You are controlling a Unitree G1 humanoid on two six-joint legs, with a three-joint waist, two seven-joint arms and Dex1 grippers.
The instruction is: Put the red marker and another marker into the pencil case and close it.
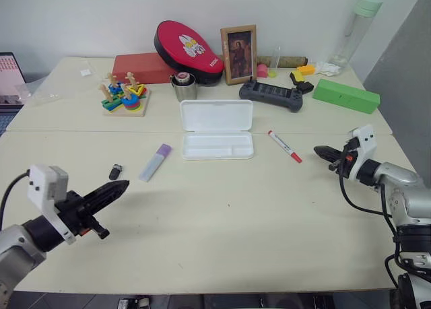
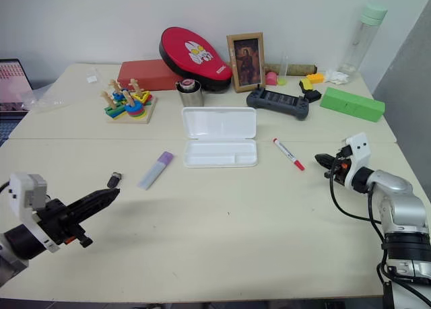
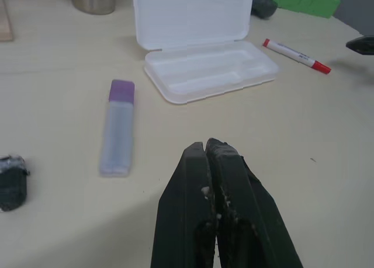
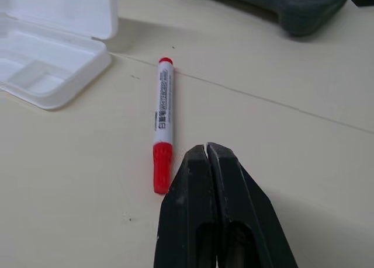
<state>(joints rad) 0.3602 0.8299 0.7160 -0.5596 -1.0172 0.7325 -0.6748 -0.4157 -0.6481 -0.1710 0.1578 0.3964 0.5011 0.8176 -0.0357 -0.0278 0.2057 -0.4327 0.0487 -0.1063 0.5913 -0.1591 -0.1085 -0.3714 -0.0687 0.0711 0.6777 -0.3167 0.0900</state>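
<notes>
The white pencil case (image 1: pixel 217 146) lies open mid-table, its lid (image 1: pixel 216 114) folded back and its divided tray holding nothing. The red marker (image 1: pixel 285 146) lies flat just right of the case. Another marker (image 1: pixel 155 162), lavender with a purple cap, lies left of the case. My left gripper (image 1: pixel 123 186) hovers above the near-left table, shut and holding nothing, pointing toward the lavender marker (image 3: pixel 117 125). My right gripper (image 1: pixel 318 149) is shut with nothing in it, a short way right of the red marker (image 4: pixel 163 121), its tip near the cap end.
A small black stubby object (image 1: pixel 116 171) lies by the lavender marker. Along the back stand a wooden stacking toy (image 1: pixel 123 97), metal cup (image 1: pixel 183 87), red box (image 1: pixel 143 68), red pad (image 1: pixel 187 48), picture frame (image 1: pixel 238 54), black controller (image 1: pixel 271 94), green block (image 1: pixel 345 95) and bottle (image 1: pixel 355 27).
</notes>
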